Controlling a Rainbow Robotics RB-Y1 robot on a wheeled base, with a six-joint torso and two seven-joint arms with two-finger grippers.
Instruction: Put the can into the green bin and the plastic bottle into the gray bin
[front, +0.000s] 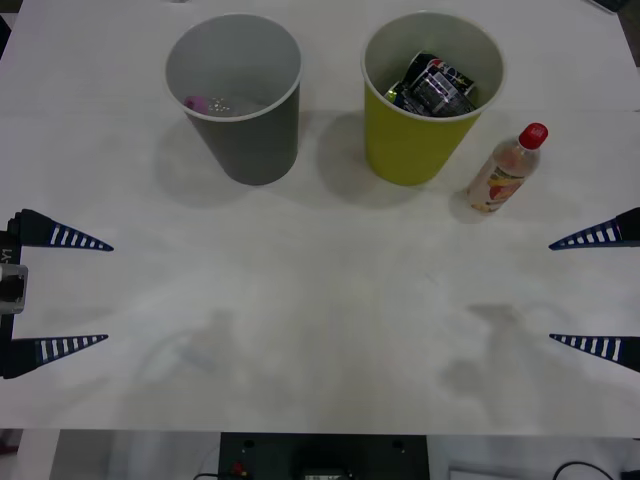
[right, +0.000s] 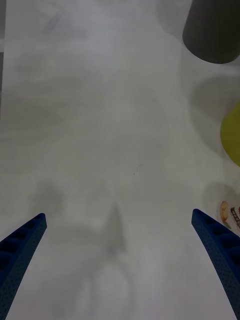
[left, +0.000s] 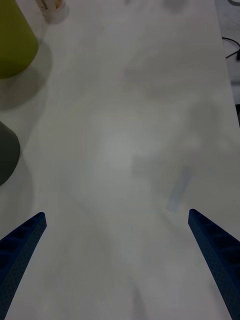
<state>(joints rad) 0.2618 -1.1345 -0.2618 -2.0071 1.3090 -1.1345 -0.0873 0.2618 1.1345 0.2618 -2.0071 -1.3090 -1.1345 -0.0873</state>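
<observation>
Front view: on the white bench (front: 320, 330) the gray bin (front: 240, 95) stands at 11 o'clock and the green bin (front: 425, 95), holding dark crushed cans (front: 435, 85), at 1 o'clock. The plastic bottle (front: 505, 170) stands upright just beside the green bin, toward 4 o'clock from it. The left pincer (front: 60, 292) at 9 o'clock and the right pincer (front: 595, 290) at 3 o'clock gape wide, empty.

Right wrist view: blue fingers (right: 22, 250) spread over bare bench.

Left wrist view: fingers (left: 212, 250) likewise spread, nothing held.

The white table (front: 320, 330) is wide and flat, with soft gray shadows near its front edge. A small pink thing (front: 197, 102) lies at the bottom of a cup toward the back left corner. Below the front edge sits a dark box (front: 322, 457) with black wires (front: 585, 468).
</observation>
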